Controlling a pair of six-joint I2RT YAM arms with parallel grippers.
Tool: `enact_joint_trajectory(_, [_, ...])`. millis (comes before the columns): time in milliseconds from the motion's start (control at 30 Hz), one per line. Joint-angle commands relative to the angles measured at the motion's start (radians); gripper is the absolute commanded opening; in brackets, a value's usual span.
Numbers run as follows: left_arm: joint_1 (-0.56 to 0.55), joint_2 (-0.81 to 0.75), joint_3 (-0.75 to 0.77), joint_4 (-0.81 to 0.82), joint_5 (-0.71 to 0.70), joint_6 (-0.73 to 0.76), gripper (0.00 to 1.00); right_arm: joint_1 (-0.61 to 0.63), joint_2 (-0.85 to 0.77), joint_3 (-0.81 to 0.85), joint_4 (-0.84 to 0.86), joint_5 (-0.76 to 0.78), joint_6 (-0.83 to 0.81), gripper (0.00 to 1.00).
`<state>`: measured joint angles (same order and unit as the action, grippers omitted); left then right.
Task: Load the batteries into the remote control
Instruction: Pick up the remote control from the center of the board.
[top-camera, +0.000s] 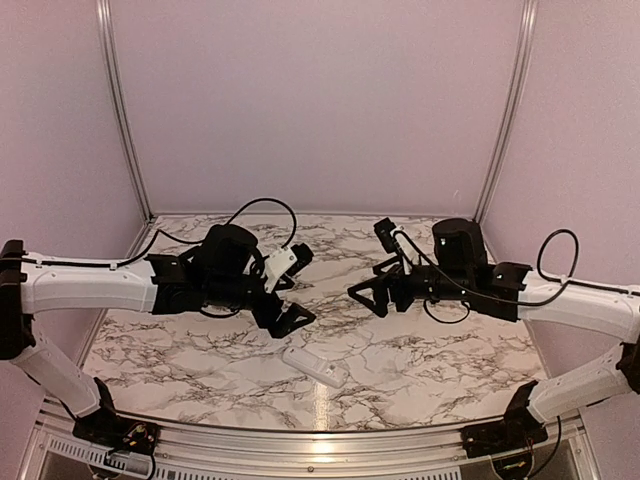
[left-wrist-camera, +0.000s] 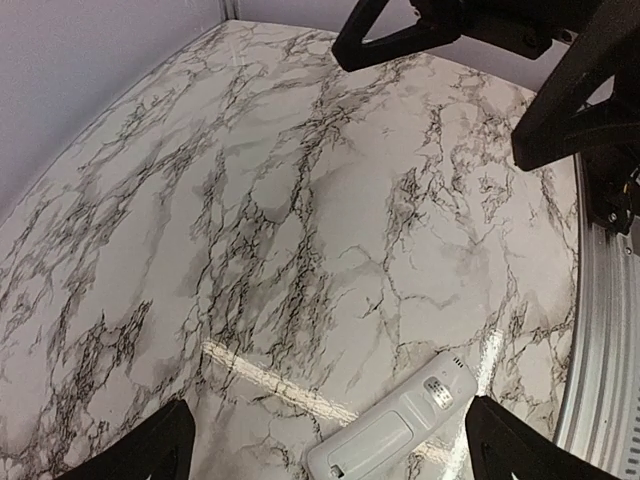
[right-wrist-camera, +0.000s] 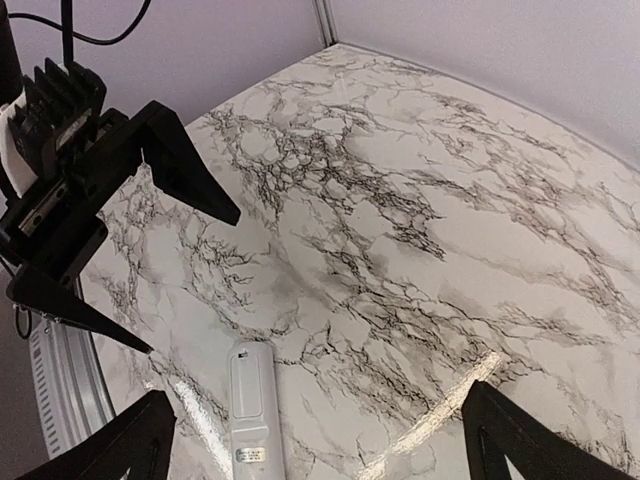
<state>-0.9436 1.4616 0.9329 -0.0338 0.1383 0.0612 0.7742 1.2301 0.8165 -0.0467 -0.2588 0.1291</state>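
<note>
On your left, the left end effector hangs over the marble worktop, jaws spread wide and gripping nothing. Between the arms, toward the near edge, the white remote control lies flat on the worktop. Your right end effector gapes equally wide, empty.

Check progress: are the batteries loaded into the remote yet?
Done, apparently: no loose batteries show in any view, and the remote control lies alone, back up, on the table. Its back looks closed. In hand: nothing. The left tool and right tool both hang open above the table. Left: nothing obvious, though whether batteries sit inside cannot be seen.
</note>
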Motion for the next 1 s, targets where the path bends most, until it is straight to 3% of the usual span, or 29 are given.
enact_joint_trajectory(0, [-0.08, 0.156, 0.192, -0.327, 0.049, 0.272, 0.99, -0.008, -0.109, -0.046, 0.033, 0.066, 0.049, 0.99])
enact_joint_trajectory(100, [-0.104, 0.229, 0.275, -0.413, 0.075, 0.351, 0.99, -0.011, -0.198, -0.085, 0.066, 0.105, 0.065, 0.99])
enact_joint_trajectory(400, [-0.19, 0.516, 0.532, -0.644, -0.03, 0.482, 0.89, -0.011, -0.303, -0.099, -0.017, 0.185, 0.071, 0.99])
enact_joint_trajectory(967, [-0.2, 0.701, 0.689, -0.781, -0.077, 0.607, 0.78, -0.011, -0.339, -0.12, -0.012, 0.054, 0.029, 0.99])
